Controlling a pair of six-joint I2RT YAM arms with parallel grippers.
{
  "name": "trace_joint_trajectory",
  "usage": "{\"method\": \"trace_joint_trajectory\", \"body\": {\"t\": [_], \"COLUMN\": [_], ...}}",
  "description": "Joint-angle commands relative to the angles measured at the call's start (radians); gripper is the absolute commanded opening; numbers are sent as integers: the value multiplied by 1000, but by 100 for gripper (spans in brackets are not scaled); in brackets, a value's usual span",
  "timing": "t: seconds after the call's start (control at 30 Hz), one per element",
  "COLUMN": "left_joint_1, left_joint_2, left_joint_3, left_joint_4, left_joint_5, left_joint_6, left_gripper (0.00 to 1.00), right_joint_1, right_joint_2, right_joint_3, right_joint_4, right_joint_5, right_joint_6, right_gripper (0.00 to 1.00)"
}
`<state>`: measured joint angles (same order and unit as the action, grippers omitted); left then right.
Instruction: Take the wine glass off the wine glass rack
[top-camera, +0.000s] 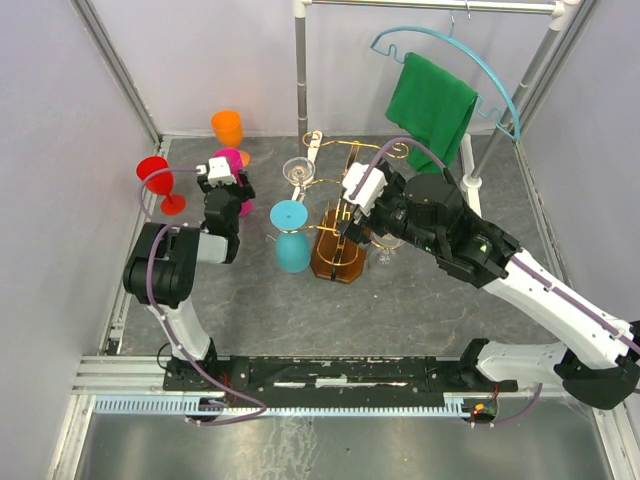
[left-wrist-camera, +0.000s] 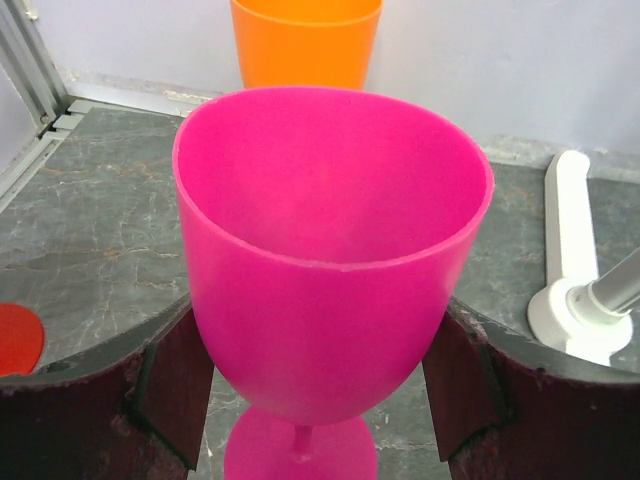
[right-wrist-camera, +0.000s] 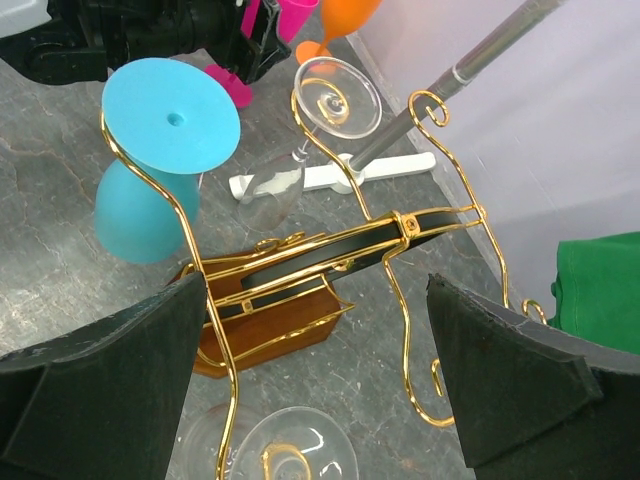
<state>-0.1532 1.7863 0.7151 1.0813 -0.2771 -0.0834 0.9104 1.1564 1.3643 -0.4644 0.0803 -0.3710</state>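
At centre, gold-wire rack (right-wrist-camera: 330, 250) on brown base carries a clear glass (right-wrist-camera: 335, 95), inverted. Right gripper (right-wrist-camera: 315, 300) gapes wide; left gripper (left-wrist-camera: 318, 320) clasps pink glass (left-wrist-camera: 330, 230).

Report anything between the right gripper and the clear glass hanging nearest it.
Only the rack's gold wire: a curl crosses the foot of the clear glass, below the open right gripper. Nothing else intervenes.

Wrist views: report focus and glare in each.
Left wrist: pink glass fills the middle of the frame, sharp, evenly lit, no glare. Right wrist: rack in sharp focus, small bright glints on the clear glass.
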Motion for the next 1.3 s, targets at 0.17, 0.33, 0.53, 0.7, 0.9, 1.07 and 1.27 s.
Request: {"method": "trace_joint_trajectory", "body": {"t": [0.17, 0.33, 0.53, 0.7, 0.9, 1.07, 1.27], "left_joint_1": [-5, -5, -5, -4, 0, 0, 0], "left_joint_2": [117, 132, 143, 155, 156, 150, 139], "left_joint_3": [59, 55, 58, 60, 41, 32, 17], "left_joint_4": [248, 229, 182, 172, 183, 189, 187], "left_joint_5": [25, 1, -32, -41, -42, -36, -41], "left_joint_6": [97, 96, 94, 88, 90, 91, 95], "left_gripper": [16, 27, 41, 44, 55, 72, 99], "right_joint_1": [-27, -33, -36, -39, -42, -45, -48], "right_joint_2": [-6, -7, -16, -21, -7, -7, -10], "right_joint_3": [9, 3, -1, -5, -4, -3, -2], "right_joint_4": [24, 26, 24, 25, 26, 25, 18], "right_joint_5": [3, -1, -4, -4, -12, -19, -20], "right_joint_6": [2, 4, 4, 4, 1, 3, 7], "right_gripper": [99, 99, 99, 99, 99, 99, 100]}}
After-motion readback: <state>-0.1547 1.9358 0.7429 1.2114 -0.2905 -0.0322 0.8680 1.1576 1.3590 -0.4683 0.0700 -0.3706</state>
